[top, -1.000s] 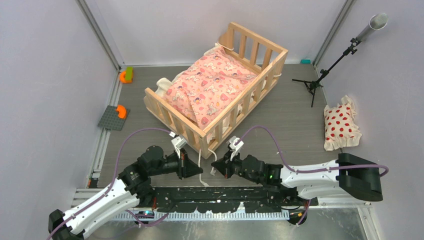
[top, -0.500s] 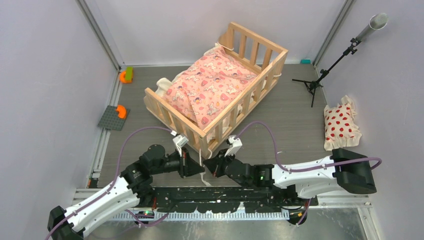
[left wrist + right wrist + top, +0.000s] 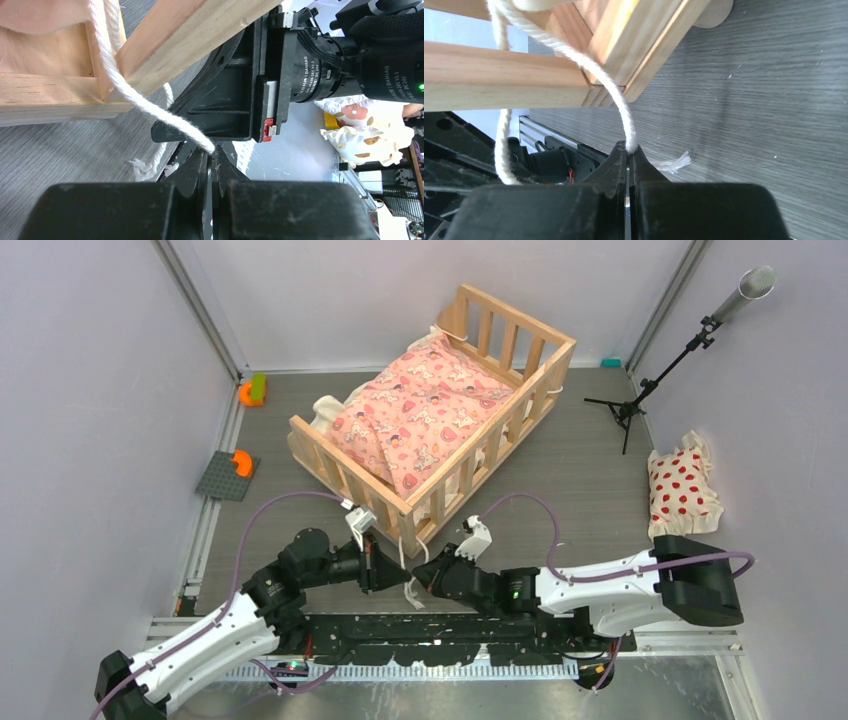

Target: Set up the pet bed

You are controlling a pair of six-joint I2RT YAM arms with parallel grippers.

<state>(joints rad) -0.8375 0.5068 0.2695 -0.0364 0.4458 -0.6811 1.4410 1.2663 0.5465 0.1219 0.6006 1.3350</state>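
The bed [image 3: 345,462] is sitting mid-way across the desk [image 3: 580,480], with the cushion [image 3: 425,410] already lying inside. At its near corner the left claw [image 3: 211,152] is pinching a tie [image 3: 150,107] tight, while the right claw [image 3: 628,150] is clamping a second tie [image 3: 621,107]. The knot appears not yet made, and the pillow [image 3: 682,490] is lying well apart at right.

The pet bed [image 3: 345,466] is pale, smooth bare wood; its cushion [image 3: 420,415] soft pink printed cloth; the tie cord [image 3: 150,111] rough twisted cream fibre, fraying at its end; the table [image 3: 764,100] matt grey with wood grain; the left gripper [image 3: 210,157] dull, scuffed black plastic.
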